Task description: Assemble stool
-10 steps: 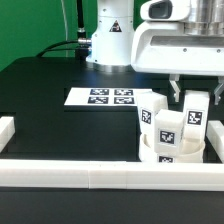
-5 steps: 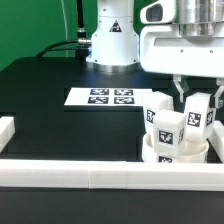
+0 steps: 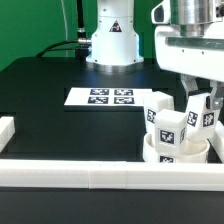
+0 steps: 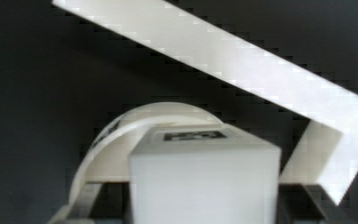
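The stool's round white seat lies near the front rail at the exterior view's right. Two tagged block legs stand on it. My gripper is shut on a third leg, which is held tilted at the seat's far right side. In the wrist view this leg fills the space between the two fingers of my gripper. A tag shows on the leg's side face, and the curved seat lies behind it. Whether the held leg touches the seat is hidden.
The marker board lies flat at the middle of the black table. Low white rails run along the front and at the exterior view's left. A rail crosses the wrist view diagonally. The arm's white base stands behind.
The gripper has shifted toward the exterior view's right with the leg still in it. The seat and the other two legs have shifted slightly right and turned a little.
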Action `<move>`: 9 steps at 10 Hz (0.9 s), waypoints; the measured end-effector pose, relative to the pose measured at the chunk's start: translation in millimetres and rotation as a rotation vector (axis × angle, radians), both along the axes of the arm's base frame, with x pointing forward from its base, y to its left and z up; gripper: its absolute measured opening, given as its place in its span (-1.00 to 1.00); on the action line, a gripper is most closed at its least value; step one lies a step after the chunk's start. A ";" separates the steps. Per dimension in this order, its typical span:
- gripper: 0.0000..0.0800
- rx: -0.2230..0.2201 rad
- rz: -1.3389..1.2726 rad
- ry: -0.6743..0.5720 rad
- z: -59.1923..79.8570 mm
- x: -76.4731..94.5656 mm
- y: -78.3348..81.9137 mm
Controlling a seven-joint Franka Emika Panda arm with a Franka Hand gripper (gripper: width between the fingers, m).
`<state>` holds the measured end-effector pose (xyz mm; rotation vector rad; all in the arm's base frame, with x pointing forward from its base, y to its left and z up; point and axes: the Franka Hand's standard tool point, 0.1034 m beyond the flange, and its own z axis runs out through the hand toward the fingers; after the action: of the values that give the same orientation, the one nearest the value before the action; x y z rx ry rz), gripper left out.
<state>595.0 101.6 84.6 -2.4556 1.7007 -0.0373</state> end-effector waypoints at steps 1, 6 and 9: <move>-0.15 0.006 -0.041 0.003 0.1 0.1 0.2; -0.15 0.048 -0.288 0.029 0.0 0.3 2.8; 0.36 0.043 -0.249 0.035 -1.0 -1.4 1.1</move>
<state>593.6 102.7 83.6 -2.2128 1.9896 0.0139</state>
